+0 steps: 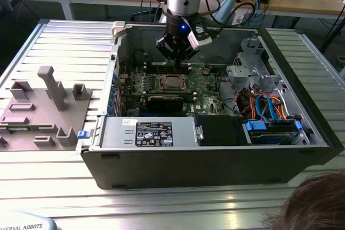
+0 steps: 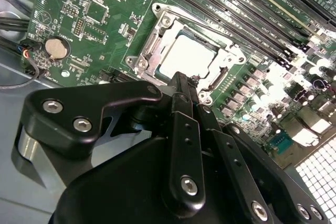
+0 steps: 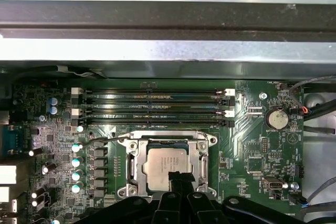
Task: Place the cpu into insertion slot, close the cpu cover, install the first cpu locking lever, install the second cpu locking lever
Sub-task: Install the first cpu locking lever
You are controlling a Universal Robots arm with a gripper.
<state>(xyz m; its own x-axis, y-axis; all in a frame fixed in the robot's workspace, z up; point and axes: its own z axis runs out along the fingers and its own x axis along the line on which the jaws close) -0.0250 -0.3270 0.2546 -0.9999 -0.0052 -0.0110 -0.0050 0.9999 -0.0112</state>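
The cpu [image 3: 160, 162] lies flat in the insertion slot [image 3: 129, 188] on the green board, its silver top showing through the window of the cpu cover [image 3: 202, 155], which lies down around it. In the second wrist view the cpu [image 2: 184, 55] sits just beyond my gripper [image 2: 184, 81]. The black fingers are pressed together with nothing between them, and their tip hangs over the socket's edge [image 3: 176, 176]. A thin wire lever [image 3: 105, 139] sticks out from one socket corner over the board. In the exterior view my gripper [image 1: 176, 60] hovers above the socket [image 1: 172, 82] inside the open case.
Long black memory slots [image 3: 152, 106] run beside the socket. The case's metal wall [image 3: 168, 51] rises past them. A coin battery [image 3: 276, 119] and cables lie to one side. Drive bay and coloured cables [image 1: 264, 106] fill the case's right part. A person's head [image 1: 318, 206] is at the front right.
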